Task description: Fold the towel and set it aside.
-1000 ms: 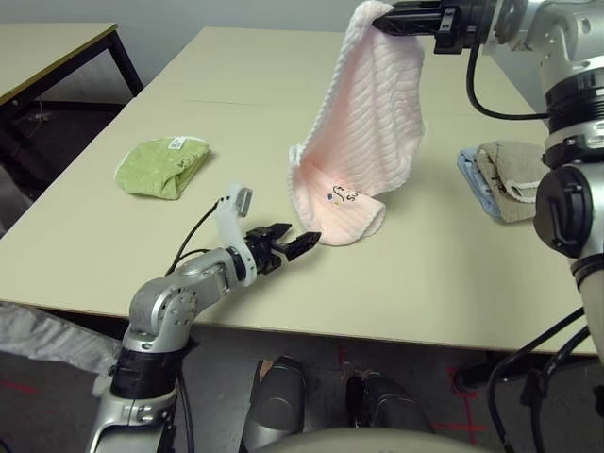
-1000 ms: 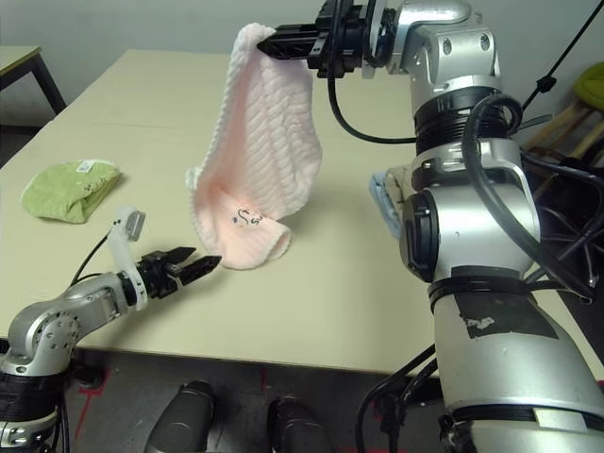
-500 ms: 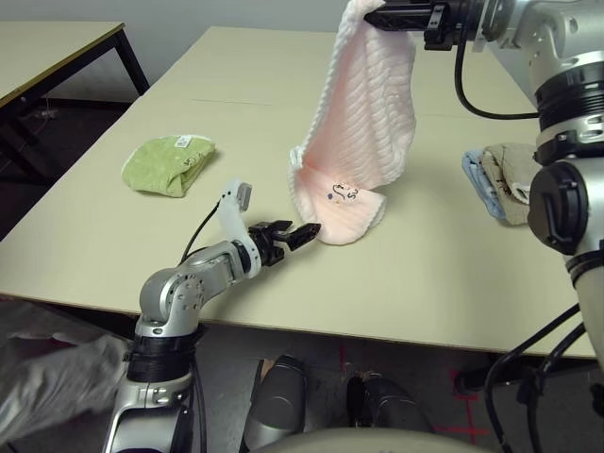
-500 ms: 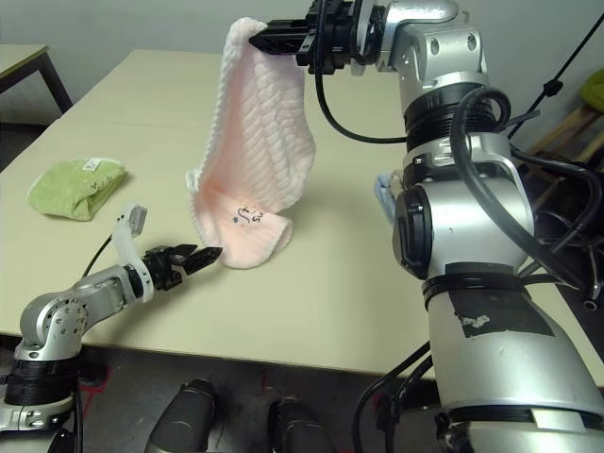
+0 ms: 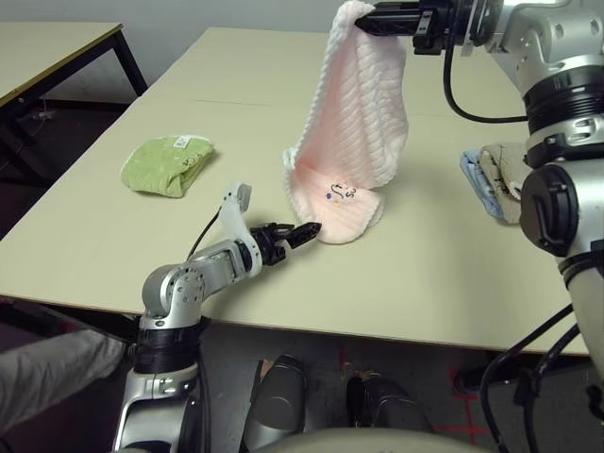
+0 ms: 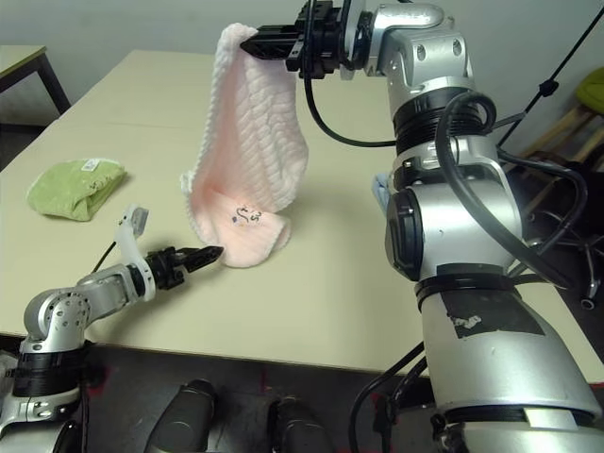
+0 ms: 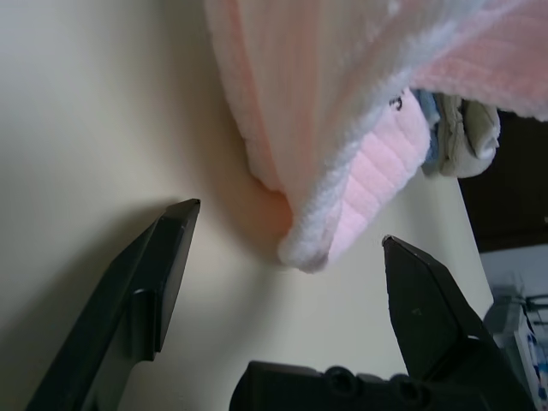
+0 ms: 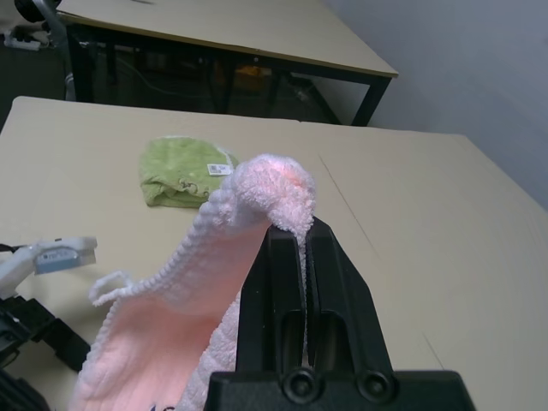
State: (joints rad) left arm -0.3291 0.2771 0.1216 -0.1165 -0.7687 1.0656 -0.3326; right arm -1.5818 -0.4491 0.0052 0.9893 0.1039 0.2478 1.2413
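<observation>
Low and left of centre in the frame, the left gripper (image 5: 294,231) lies spread wide just beside the bottom corner of the towel (image 5: 354,132), which hangs at upper centre, pinched at its top by the clenched right gripper (image 5: 363,17), its lower end resting on the table (image 5: 425,274).

Right arm: raised high, forearm reaching across toward the robot's left, roughly level. Right pincer (image 5: 363,17): fingers pressed together, clamped on the top corner of the towel (image 5: 354,142). Left arm: low, elbow bent, forearm stretched forward just above the desk (image 5: 425,274). Left pincer (image 5: 300,231): fingers spread wide, tips just beside the towel's lower hem, holding nothing.
</observation>
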